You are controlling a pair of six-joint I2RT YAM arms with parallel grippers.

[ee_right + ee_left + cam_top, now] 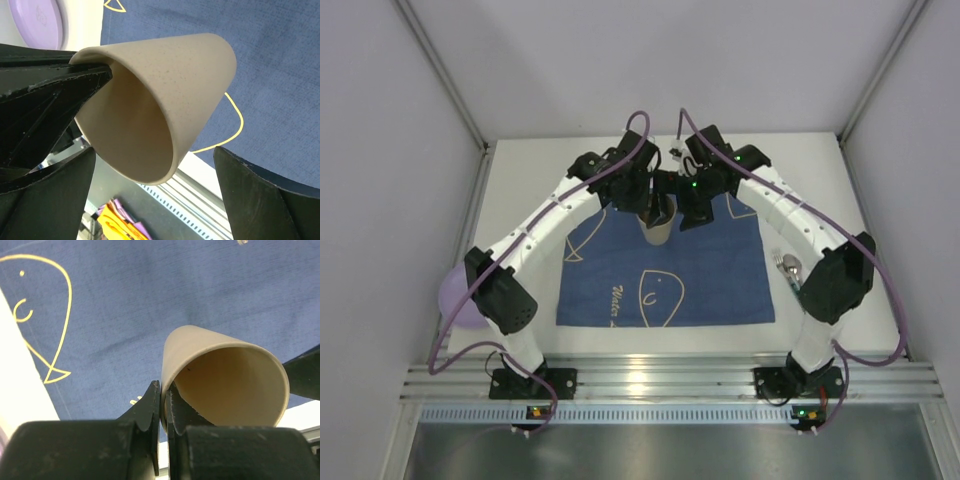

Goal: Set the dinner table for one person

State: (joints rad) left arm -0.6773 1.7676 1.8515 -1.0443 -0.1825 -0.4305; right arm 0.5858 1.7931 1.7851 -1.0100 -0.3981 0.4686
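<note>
A beige cup (658, 232) is over the back middle of the blue placemat (700, 285), which lies on the white dinner table (820, 180). My left gripper (655, 212) is shut on the cup's rim. In the left wrist view its fingers (150, 405) pinch the cup's wall (225, 385), one finger outside and one inside. My right gripper (688, 215) is open. In the right wrist view its fingers (265, 195) stand wide on either side of the cup (165, 85) without touching it. The cup is held up off the mat.
A purple plate (460, 295) lies at the table's left edge, partly under the left arm, and shows in the right wrist view (37, 22). Metal cutlery (788, 268) lies right of the placemat by the right arm. The silver rail (660, 380) runs along the near edge.
</note>
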